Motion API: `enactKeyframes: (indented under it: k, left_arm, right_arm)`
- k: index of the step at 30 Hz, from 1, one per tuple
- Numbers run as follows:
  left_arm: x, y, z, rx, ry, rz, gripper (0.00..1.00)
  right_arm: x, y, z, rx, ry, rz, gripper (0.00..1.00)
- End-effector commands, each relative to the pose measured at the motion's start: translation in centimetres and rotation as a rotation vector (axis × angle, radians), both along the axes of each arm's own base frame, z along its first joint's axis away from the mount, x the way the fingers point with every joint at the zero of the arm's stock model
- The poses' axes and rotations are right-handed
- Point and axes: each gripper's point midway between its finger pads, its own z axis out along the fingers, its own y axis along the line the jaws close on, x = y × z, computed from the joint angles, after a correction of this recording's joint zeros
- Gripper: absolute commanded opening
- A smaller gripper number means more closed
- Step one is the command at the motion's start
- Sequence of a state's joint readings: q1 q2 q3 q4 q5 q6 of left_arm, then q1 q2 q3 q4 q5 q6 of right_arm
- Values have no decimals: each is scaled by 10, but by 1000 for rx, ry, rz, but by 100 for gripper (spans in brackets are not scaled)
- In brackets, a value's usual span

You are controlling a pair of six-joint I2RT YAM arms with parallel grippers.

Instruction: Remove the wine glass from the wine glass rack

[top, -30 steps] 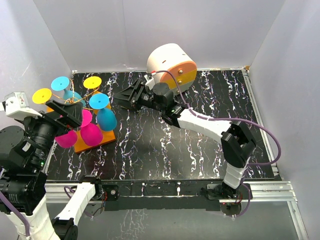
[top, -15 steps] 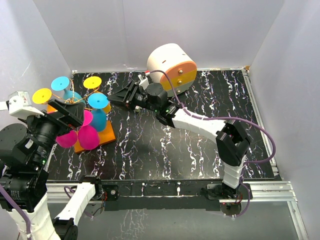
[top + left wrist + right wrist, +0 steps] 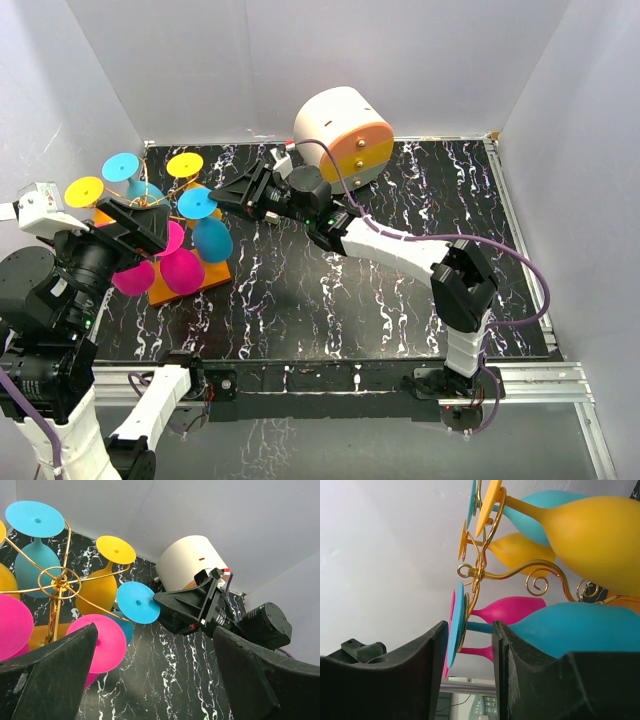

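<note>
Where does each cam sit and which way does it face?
Top external: above and behind the arms, looking down on the table; both arms, left gripper and right gripper, show.
Left wrist: on the left arm, facing the rack past its own open fingers; right gripper beyond.
Right wrist: on the right arm, rolled sideways, facing the rack; its fingers flank the blue glass's foot.
Shared: all three show the rack and blue glass.

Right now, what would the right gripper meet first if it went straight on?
The blue glass: its foot sits between the fingers of the right gripper. Just behind comes the gold wire of the rack, though depth is hard to judge.
</note>
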State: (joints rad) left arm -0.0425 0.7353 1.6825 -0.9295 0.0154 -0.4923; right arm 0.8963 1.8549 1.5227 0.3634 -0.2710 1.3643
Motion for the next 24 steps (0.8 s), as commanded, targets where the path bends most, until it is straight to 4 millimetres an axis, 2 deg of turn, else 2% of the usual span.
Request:
enactKeyframes:
  k: [1, 4, 5, 15, 21, 24]
  left_arm:
    - [3, -2, -3, -3, 17, -11, 99]
    - [3, -2, -3, -1, 20, -12, 99]
    - [2, -2, -3, -2, 19, -12, 99]
    - [4, -4, -1, -1, 16, -21, 99]
    - [5, -4, -2, -1, 19, -23, 99]
    - [5, -4, -1, 0, 18, -24, 99]
  right_arm:
    - [-4, 1, 39, 86, -68, 5, 37]
    - [-5, 3, 38, 86, -65, 13, 22]
    - [-6, 4, 38, 87, -63, 16, 19]
    - [-5, 1, 43, 78, -61, 4, 12]
    - [-5, 1, 46, 77, -62, 1, 2]
    - [-5, 0, 51, 83, -66, -2, 0]
